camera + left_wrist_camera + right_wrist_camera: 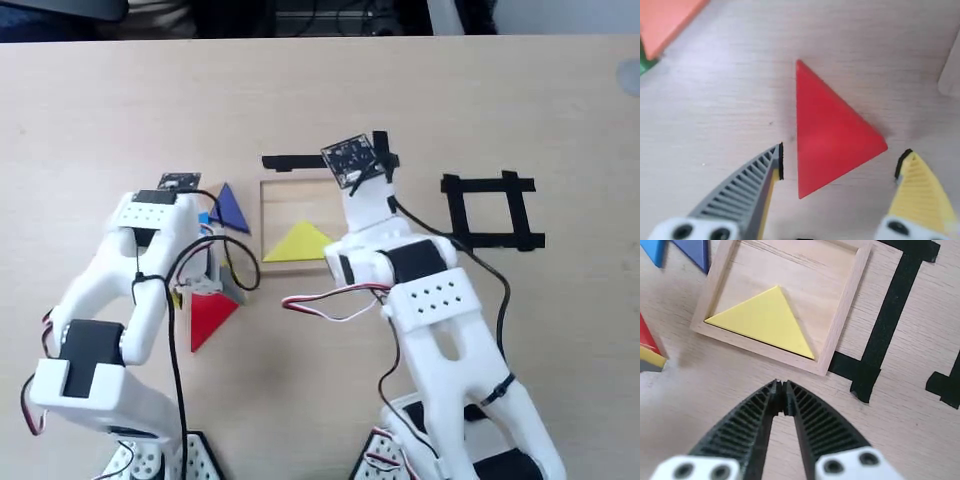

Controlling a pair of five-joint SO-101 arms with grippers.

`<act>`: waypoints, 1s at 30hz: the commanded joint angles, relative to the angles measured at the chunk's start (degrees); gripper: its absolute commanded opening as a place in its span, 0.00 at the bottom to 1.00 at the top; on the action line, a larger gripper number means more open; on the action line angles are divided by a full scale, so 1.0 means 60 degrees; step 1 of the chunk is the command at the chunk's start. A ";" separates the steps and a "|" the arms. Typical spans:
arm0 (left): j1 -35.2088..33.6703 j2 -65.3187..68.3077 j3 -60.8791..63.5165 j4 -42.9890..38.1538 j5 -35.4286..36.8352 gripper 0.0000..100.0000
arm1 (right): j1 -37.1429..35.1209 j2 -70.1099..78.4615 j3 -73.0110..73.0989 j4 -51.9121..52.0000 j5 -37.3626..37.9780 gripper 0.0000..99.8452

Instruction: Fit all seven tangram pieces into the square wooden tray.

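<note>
The square wooden tray (846,305) is pale, with a raised rim and a flat floor, and it lies on the table (320,100) between the two arms. Inside it a large yellow triangle (767,322) lies flat, its long side against the rim nearest the arms and its apex pointing at the tray's middle. The rest of the floor is bare wood. Just outside the tray's far left corner sit a dark blue triangle (230,208) and a lighter blue piece (205,217), touching or nearly so. A large red triangle (827,135) lies flat on the table left of the tray, under the left arm. The left pincer (842,155) is spread wide around it, one grey and one yellow finger on either side, close to its edges but apart from them. Beyond it are the edges of an orange piece (667,17) and a green piece (645,62). The right pincer (783,387) is closed on nothing, above bare table just beside the tray's near rim. A square outline of black tape (490,212) marks the table right of the tray.
</note>
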 commanded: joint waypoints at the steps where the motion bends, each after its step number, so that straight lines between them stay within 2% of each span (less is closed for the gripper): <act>1: 0.0300 -0.0015 -0.0125 -0.0425 0.0381 0.36 | -0.0147 -0.0256 -0.0022 -0.0044 0.0059 0.01; 5: 0.0300 0.0000 0.0139 -0.0850 0.0601 0.36 | -0.0161 -0.0286 0.0066 -0.0044 0.0059 0.01; 19: 0.0066 0.0117 0.0462 -0.0864 0.0586 0.36 | -0.0161 -0.0271 0.0066 -0.0059 0.0059 0.01; 30: 0.0037 0.2051 -0.1121 -0.0015 0.0659 0.36 | -0.0161 -0.0256 0.0066 -0.0059 0.0059 0.01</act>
